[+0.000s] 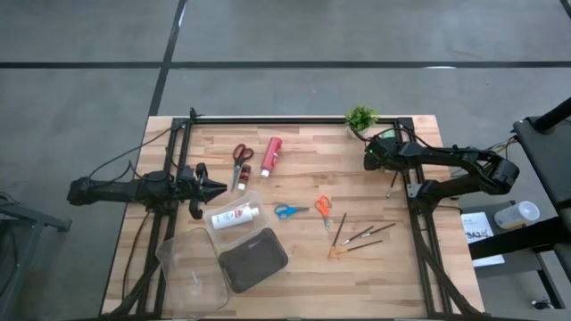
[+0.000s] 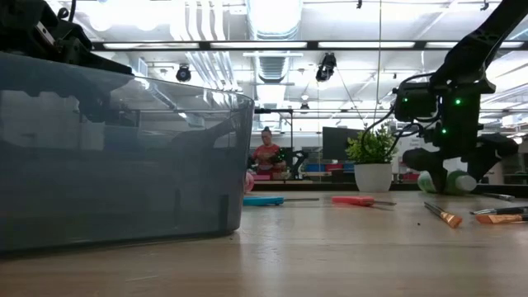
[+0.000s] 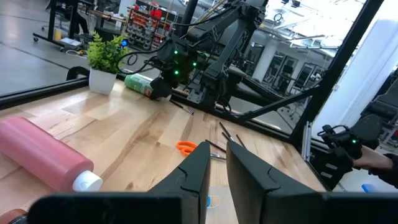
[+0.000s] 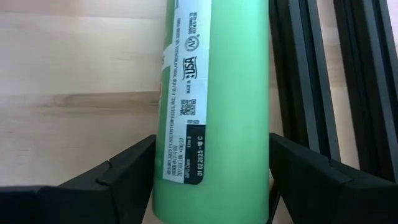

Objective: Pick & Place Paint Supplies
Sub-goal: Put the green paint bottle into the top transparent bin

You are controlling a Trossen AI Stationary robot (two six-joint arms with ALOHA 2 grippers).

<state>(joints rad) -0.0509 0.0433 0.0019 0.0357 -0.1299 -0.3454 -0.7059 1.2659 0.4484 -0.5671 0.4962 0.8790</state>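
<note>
The green paint tube lies on the wood at about two o'clock on the table, just below the small potted plant. The right gripper straddles it: in the right wrist view a dark finger stands on each side of the tube, spread wide with a sliver of daylight showing, so I judge the tube bracketed but not yet squeezed or lifted.

The other supplies are scattered. The white paint tube seems to sit inside a clear plastic box near the centre-left, which looks like the only item already put away. The red paint tube lies at about eleven o'clock from centre, with the red-handled scissors just beside it. The blue-handled scissors and orange-handled scissors rest near the middle. The brushes fan out at about four o'clock.

A dark grey case and a second clear box sit at about seven o'clock.

The left gripper waits at nine o'clock, hovering by the boxes, fingers nearly together with a slim gap and nothing between them.

By my reckoning the job is early: one tube stowed, one about to be grasped, everything else untouched.
</note>
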